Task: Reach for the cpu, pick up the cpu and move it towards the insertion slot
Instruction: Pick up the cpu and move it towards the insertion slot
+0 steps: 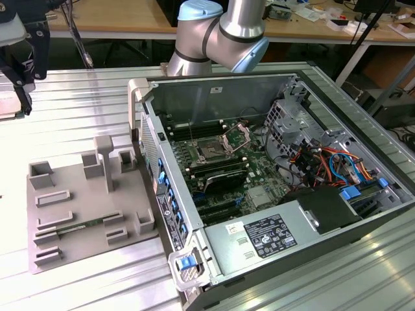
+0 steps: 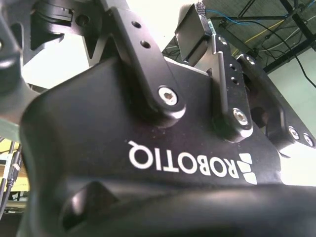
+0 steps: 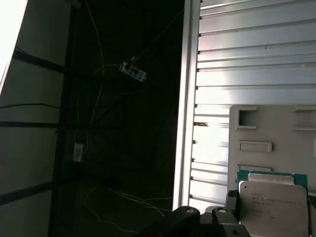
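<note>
Second wrist view first, since it's right on the gripper (image 2: 195,47): the jaws are about half open with a flat grey plate pinched between them, a green edge showing at its far end. That's the cpu (image 2: 190,32), as far as I can tell. The first wrist view backs it up. The cpu (image 3: 274,207) sits hard against the black gripper hardware with its silvery lid facing the camera, and it looks to be riding clear of the grey tray (image 3: 266,133) behind it rather than lying in a pocket.

So my read: reach and pick are done, and we're in the carry part.

In the exterior view, the gripper (image 1: 23,84) hangs in the far corner on the exterior view's left, over the slatted metal table (image 1: 97,91), beyond the grey tray (image 1: 84,194). The memory stick (image 1: 81,226) lies in its tray groove. The insertion slot (image 1: 211,152) is over on the green board inside the open computer case (image 1: 146,97), and its metal frame looks swung open. Gripper and socket are well apart, with the tray and the case wall between them.

What the carry calls for, imo:
- enough height to get over the case's side wall
- the chip kept flat in a grip that only has its thin edges
- an approach that doesn't clip the raised frame or lever

Can't tell which way the chip is turned relative to the socket, so that's what I'd worry about.
</note>
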`<state>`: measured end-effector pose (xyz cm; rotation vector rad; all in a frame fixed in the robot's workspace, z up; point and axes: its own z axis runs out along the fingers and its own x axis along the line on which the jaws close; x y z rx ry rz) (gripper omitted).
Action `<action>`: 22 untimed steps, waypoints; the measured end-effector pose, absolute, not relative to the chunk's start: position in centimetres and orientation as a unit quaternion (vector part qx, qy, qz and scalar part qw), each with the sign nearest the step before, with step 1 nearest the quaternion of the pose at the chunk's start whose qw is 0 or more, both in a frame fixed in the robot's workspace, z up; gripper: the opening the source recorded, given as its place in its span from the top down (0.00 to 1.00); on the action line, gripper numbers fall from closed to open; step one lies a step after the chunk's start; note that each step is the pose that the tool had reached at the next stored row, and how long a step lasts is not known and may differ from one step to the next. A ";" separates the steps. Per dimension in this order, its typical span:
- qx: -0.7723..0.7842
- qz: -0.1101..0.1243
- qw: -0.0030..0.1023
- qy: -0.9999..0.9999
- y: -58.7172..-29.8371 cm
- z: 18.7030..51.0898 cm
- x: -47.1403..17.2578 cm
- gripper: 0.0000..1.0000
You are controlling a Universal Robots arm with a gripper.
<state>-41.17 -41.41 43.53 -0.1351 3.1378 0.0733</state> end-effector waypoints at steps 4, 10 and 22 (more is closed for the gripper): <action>-0.043 0.023 0.000 0.999 -41.4 43.5 -41.0 0.45; -0.043 0.023 0.000 0.999 -41.4 43.4 -40.5 0.45; -0.043 0.023 0.000 0.999 -41.4 42.8 -39.1 0.45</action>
